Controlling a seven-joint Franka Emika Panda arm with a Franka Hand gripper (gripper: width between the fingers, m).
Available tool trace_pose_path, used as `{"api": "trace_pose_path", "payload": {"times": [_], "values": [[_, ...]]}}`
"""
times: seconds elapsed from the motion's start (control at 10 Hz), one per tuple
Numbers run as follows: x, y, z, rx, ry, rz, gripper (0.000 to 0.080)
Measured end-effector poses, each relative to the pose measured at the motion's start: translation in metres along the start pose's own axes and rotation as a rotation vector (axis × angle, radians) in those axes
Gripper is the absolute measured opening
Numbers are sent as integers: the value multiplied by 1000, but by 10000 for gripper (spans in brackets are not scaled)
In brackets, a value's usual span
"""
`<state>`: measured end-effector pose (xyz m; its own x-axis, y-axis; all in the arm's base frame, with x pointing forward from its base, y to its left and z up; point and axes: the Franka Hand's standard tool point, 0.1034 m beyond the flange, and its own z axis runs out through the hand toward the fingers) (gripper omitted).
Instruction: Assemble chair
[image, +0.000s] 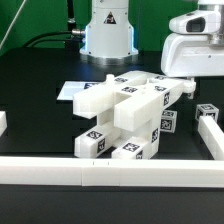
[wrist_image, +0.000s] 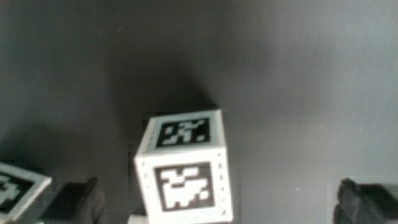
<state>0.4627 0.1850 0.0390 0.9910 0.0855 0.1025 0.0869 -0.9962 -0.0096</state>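
The chair (image: 125, 115) is a cluster of chunky white parts with black-and-white tags, lying in the middle of the black table in the exterior view. My gripper (image: 188, 62) hangs above its end at the exterior view's right. In the wrist view the gripper (wrist_image: 222, 205) is open, with one dark finger (wrist_image: 80, 200) on each side of a white tagged block end (wrist_image: 183, 165). The fingers stand well apart from the block. I cannot tell whether this block is joined to the chair. Another tagged white piece (wrist_image: 18, 187) shows at the frame edge.
A small loose tagged block (image: 207, 113) lies at the exterior view's right, beside a white border rail (image: 211, 138). A long white rail (image: 110, 172) runs along the front. The marker board (image: 72, 92) lies behind the chair. The robot base (image: 108, 30) stands at the back.
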Motion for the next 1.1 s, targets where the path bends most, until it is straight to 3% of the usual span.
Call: {"api": "trace_pose_path", "payload": {"times": [0.2,0.7,1.1], "values": [[-3,-5,4,-2,-4,-12,649],[8,7,10,-9,1,-8,649],[17,15,2,-10,-7,-10,649]]}}
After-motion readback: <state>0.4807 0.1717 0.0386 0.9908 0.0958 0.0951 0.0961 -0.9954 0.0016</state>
